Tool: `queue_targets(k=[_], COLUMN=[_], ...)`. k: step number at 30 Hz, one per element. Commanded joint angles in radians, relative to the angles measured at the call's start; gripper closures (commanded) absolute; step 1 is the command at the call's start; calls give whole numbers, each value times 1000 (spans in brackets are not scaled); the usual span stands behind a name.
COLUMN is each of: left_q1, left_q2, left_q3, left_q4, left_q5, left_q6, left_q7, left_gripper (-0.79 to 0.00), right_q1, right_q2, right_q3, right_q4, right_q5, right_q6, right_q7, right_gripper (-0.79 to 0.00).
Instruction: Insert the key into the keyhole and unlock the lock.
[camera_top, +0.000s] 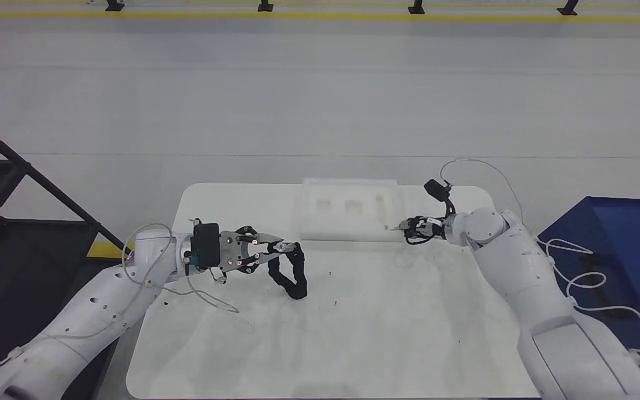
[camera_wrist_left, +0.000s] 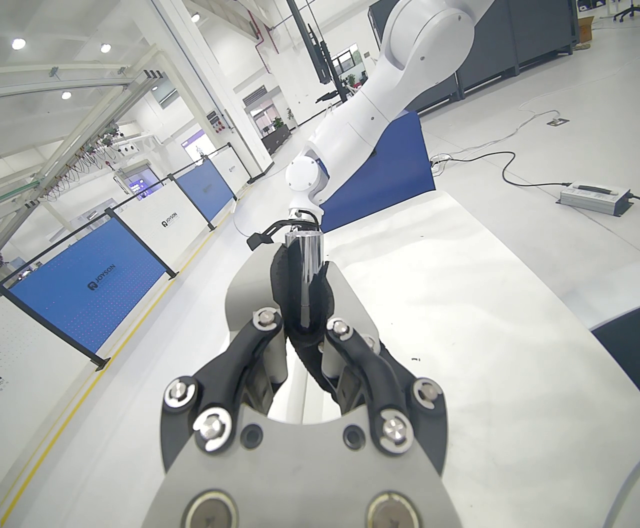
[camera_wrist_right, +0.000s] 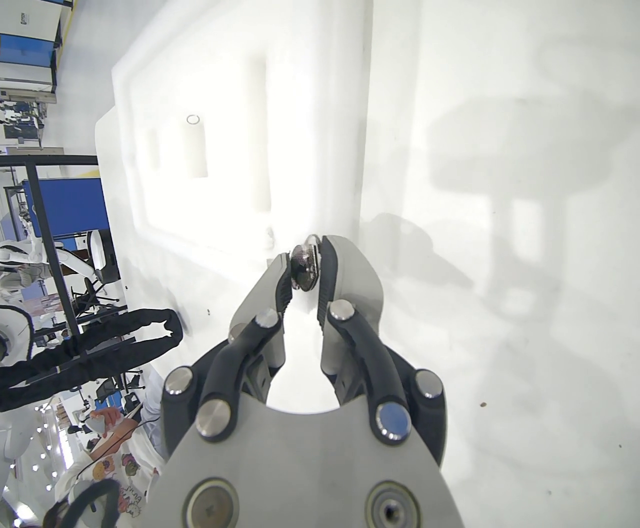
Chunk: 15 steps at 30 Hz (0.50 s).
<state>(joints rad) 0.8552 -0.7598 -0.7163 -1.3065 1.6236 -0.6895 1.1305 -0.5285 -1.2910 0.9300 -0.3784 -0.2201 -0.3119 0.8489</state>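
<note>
**Square the key to the barrel before closing the gap**

The key (camera_wrist_right: 303, 268) is being pinched by its round head between the fingertips of the right pincer (camera_wrist_right: 306, 256), which is closing down to the head's thickness. The blade beyond the tips is too washed out to read. The cable lock (camera_wrist_left: 305, 265) has a chrome barrel on a black sleeved loop. It is clamped in the left pincer (camera_wrist_left: 299, 287), jaws nearly closed on it, with the barrel standing out past the tips toward the other arm. The keyhole itself cannot be made out; I take it to be in the barrel's end face.

The two pincers face each other, well apart over the table (camera_top: 400, 330). A white foam tray (camera_top: 330, 188) lies just beside the right pincer's tips.

The step in hand looks like closing on the key; next comes the approach. It would go best with the left pincer kept as a steady fixture and the key's axis brought in line with the barrel's first. Then advance straight and slowly — a round head gripped flat may swivel if the blade meets the rim off-centre.
</note>
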Motion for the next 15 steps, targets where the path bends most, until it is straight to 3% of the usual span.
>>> queue_targets(k=[1, 15], left_q1=[0, 0], left_q2=[0, 0], left_q3=[0, 0], left_q4=[0, 0], left_q5=[0, 0], left_q6=[0, 0], left_q7=[0, 0], left_gripper=[0, 0], right_q1=[0, -18], right_q2=[0, 31], right_q3=[1, 22], right_q4=[0, -85], right_q5=[-2, -67], right_q6=[0, -90], right_q7=[0, -54], right_gripper=[0, 0])
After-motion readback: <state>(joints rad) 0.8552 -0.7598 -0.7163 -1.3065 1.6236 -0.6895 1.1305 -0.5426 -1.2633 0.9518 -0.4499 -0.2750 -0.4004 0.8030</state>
